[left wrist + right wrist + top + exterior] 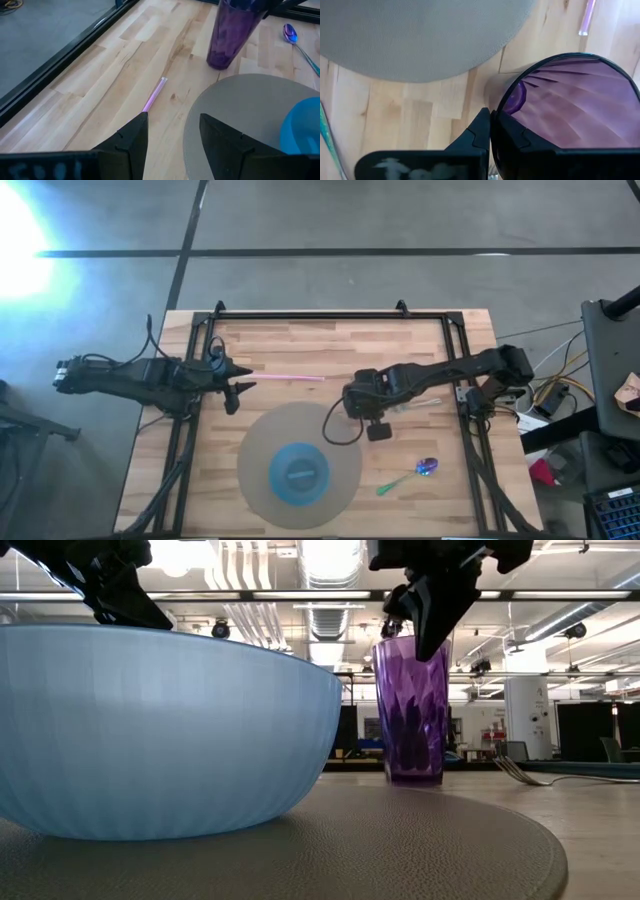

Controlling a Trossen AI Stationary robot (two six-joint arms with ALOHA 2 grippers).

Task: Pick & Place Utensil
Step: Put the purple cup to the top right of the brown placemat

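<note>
A purple faceted cup (412,710) stands upright on the wood table, just beyond the grey round mat. My right gripper (490,117) is shut on its rim and hangs over it in the high view (352,402). A pink straw (285,377) lies flat on the table. My left gripper (172,120) is open, level above the table, with the straw's near end (148,105) beside one fingertip. A spoon (410,477) with a green handle and shiny purple bowl lies to the right of the mat. A fork (528,775) lies right of the cup. My right gripper pinches the purple cup's rim (510,100) on the side toward the mat, with one finger inside the cup (520,145) and one outside (480,131). The fingers come from above, pointing down. The cup stays upright with its base (414,780) on the table.
A light blue bowl (298,473) sits in the middle of the grey mat (260,450), near the table's front edge. A black frame (320,314) runs round the table's far side and both sides. Bare wood shows between the straw and the far rail.
</note>
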